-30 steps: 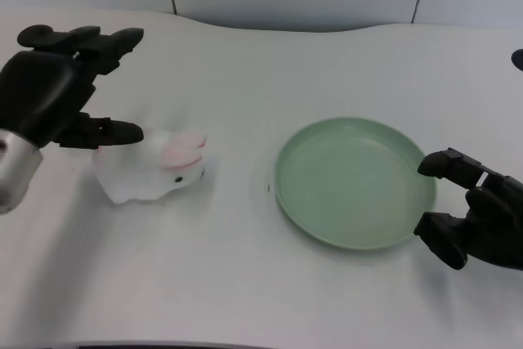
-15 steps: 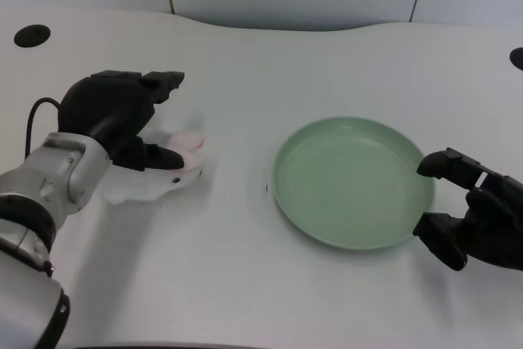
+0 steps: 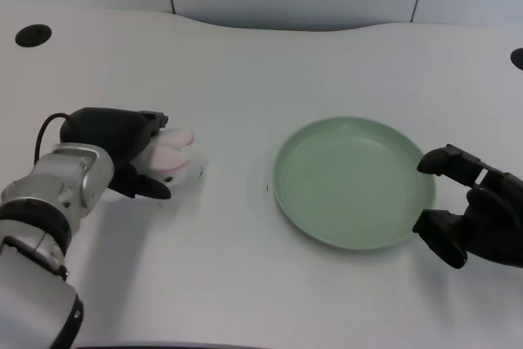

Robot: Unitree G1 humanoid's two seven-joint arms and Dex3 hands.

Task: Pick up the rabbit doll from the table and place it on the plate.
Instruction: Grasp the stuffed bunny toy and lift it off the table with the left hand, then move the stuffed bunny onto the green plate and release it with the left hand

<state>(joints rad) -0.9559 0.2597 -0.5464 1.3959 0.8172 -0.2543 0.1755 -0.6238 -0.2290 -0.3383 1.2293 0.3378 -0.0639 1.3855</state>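
The white rabbit doll (image 3: 172, 158) with pink ears lies on the table at the left. My left hand (image 3: 118, 146) is around it from the left, fingers still spread open and thumb under its front, so only the head and ears show. The doll still touches the table. The green plate (image 3: 353, 181) sits to the right of it, a hand's width of bare table between them, with nothing in it.
My right hand (image 3: 474, 218) hovers at the plate's right rim. Two dark round holes (image 3: 33, 35) mark the table's far corners. A grey wall runs behind the table's back edge.
My left hand has come down from above the doll and is now open around it. The arm has lowered toward the table. The plate and right hand have stayed put.
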